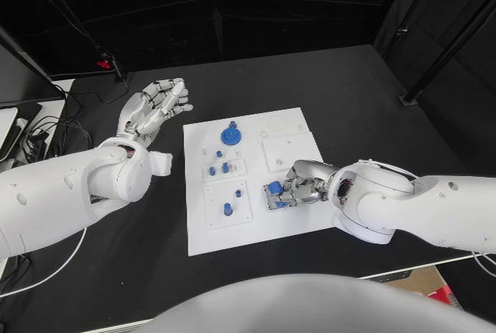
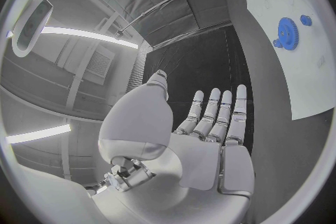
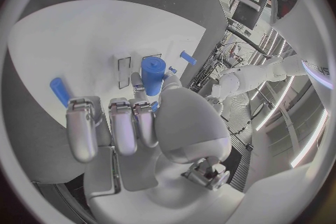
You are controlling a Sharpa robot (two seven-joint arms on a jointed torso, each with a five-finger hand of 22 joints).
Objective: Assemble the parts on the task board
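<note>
I see a small blue cylindrical part (image 3: 152, 74) pinched in my right silver hand (image 1: 292, 186) at the near right part of the white task board plate (image 1: 284, 225); it seems to touch the board, though the fingers hide that. My left silver hand (image 1: 155, 104) hangs flat, fingers spread, holding nothing, beyond the board's far-left corner near a blue gear (image 1: 231, 135).

No readable text, no label, no brand, no number, no sign on the task board (image 1: 294, 225), on the parts, on the worktop (image 1: 341, 82)
</note>
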